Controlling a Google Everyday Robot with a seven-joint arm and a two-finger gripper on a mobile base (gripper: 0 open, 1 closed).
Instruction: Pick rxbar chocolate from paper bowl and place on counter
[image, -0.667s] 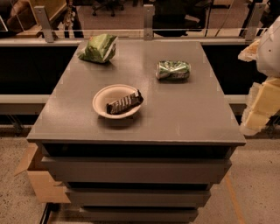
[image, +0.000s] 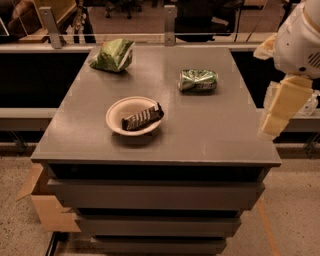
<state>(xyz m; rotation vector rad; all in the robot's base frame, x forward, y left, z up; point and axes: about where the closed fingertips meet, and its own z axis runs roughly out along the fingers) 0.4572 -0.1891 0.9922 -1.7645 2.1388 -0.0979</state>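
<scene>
We've got the rxbar chocolate (image: 142, 116) lying in the paper bowl (image: 116, 107), long axis diagonal from near-left to far-right, with the far-right end up on the rim. The bowl sits left of centre on the desk (image: 210, 135). The gripper (image: 270, 125) hangs beyond the desk's right edge, and it's spread wide.

Arm (image: 301, 42) above the gripper (image: 269, 127) (right of the counter (image: 200, 137)) runs off-frame.
</scene>
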